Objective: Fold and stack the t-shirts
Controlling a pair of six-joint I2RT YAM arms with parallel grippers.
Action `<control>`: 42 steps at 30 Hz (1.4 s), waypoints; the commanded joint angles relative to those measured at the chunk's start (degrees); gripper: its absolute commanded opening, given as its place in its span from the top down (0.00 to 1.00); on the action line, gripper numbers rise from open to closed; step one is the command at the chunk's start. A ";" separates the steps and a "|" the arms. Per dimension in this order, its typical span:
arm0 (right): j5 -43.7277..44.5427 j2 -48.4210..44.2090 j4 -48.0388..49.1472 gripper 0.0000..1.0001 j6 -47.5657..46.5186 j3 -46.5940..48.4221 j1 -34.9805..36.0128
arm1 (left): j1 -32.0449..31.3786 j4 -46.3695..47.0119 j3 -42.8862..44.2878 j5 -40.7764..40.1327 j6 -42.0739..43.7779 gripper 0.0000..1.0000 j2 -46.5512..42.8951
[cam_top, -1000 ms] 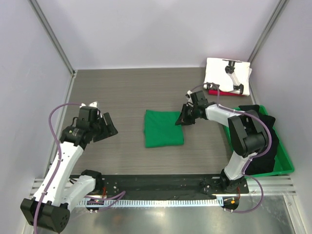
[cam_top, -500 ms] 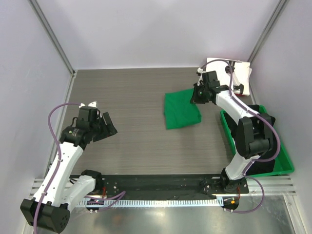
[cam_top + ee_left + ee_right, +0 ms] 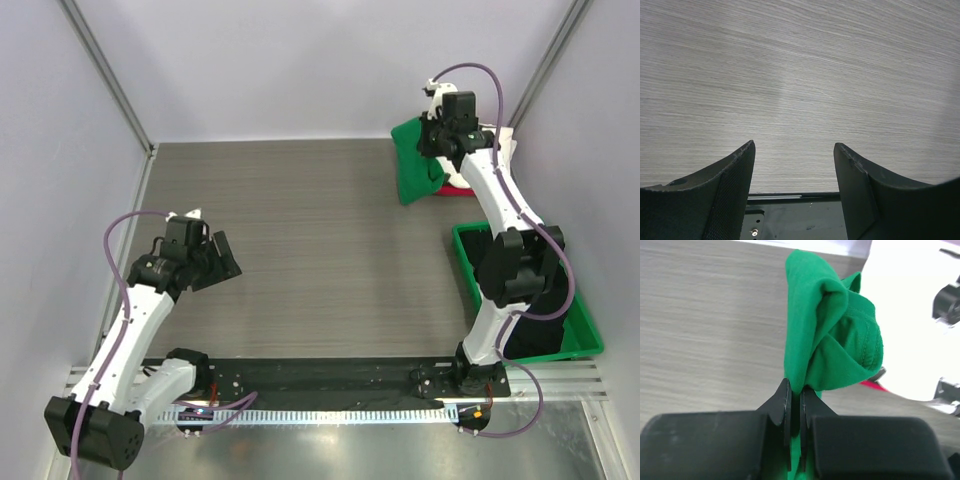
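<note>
The right gripper (image 3: 795,390) has its fingers pressed together on a fold of the plain green t-shirt (image 3: 826,335), the cloth pinched in the narrow slit between them and bunching up into a rounded, doubled-over mass just beyond the tips. From overhead this gripper (image 3: 437,150) sits at the far right corner of the table (image 3: 320,230), the arm stretched out long, with the green tee hanging to its left and partly over the edge of the white t-shirt with black print (image 3: 506,148). A strip of the red t-shirt (image 3: 460,189) shows under the white one. Whether the green cloth's lower edge rests on the tabletop or hangs just clear is hard to tell from above. Nearer the arm's base, the green plastic bin (image 3: 592,340) holds black t-shirts (image 3: 545,332). The left gripper (image 3: 792,147) is well apart on the left side, its fingers spread wide with nothing between them, over bare wood-grain surface.
</note>
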 commanded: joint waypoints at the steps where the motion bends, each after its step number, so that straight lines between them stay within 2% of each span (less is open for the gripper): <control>1: 0.22 2.18 -0.60 0.99 -2.98 7.22 -1.86 | 0.30 1.68 -0.18 -0.20 -0.49 0.35 0.92; 15: -3.99 14.93 -7.54 0.99 -4.57 30.86 -9.59 | 0.30 1.24 -0.10 0.15 -0.58 0.36 4.53; 32: -13.83 25.47 -10.10 0.99 -4.48 38.09 -20.58 | 0.30 1.15 -0.01 0.59 -0.49 0.37 8.66; 36: -14.54 29.69 -9.92 0.98 -4.48 42.64 -24.18 | 0.30 1.06 -0.01 1.03 -0.41 0.37 9.45; 37: -14.63 31.00 -9.84 0.93 -3.96 43.97 -24.97 | 0.30 1.06 -0.01 0.94 -0.41 0.37 9.80; 38: -14.72 34.32 -9.66 0.69 -2.82 45.46 -26.89 | 0.30 0.97 0.08 1.03 -0.41 0.38 9.98; 42: -14.55 38.84 -9.31 0.31 4.54 50.39 -29.37 | 0.30 0.97 0.08 1.29 -0.32 0.38 10.07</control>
